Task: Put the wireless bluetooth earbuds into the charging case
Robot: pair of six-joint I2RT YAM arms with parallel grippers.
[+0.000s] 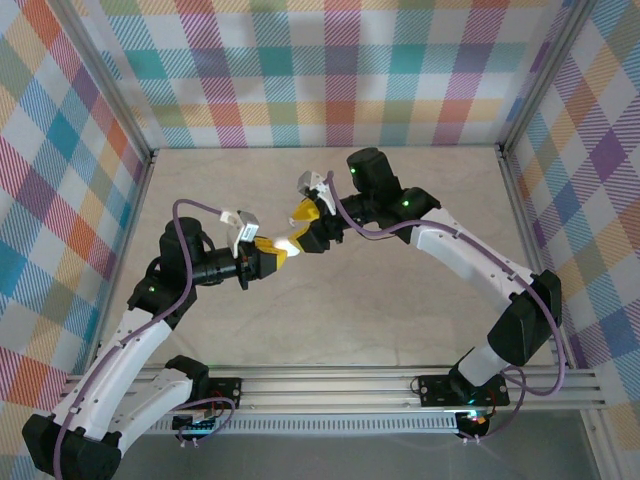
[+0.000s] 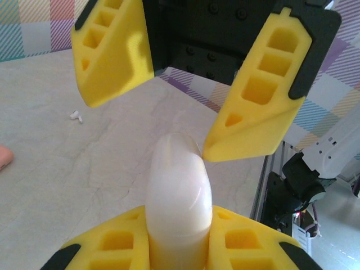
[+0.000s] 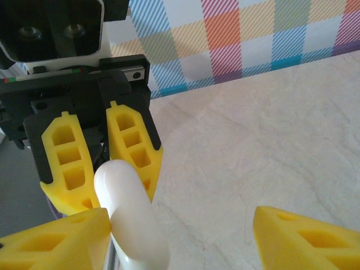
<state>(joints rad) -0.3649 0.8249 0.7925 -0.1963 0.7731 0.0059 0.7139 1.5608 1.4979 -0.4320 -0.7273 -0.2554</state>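
My left gripper (image 2: 179, 218) is shut on a white pebble-shaped charging case (image 2: 179, 191), which sticks out beyond its yellow fingers, held above the table. My right gripper (image 3: 181, 216) faces it, open wide; its left fingertip (image 3: 84, 225) touches the side of the case (image 3: 130, 219), while the other fingertip stands well apart. In the top view the two grippers meet over the table's middle, left gripper (image 1: 272, 250) below right gripper (image 1: 306, 212), with the case (image 1: 291, 243) between them. One small white earbud (image 2: 76, 116) lies on the table far behind the case.
A salmon-pink thing (image 2: 3, 157) is cut off by the left edge of the left wrist view, lying on the marble-patterned table (image 1: 400, 300). Plaid walls and aluminium rails (image 1: 520, 200) enclose the table. The right arm's base (image 2: 304, 185) stands beyond the table edge.
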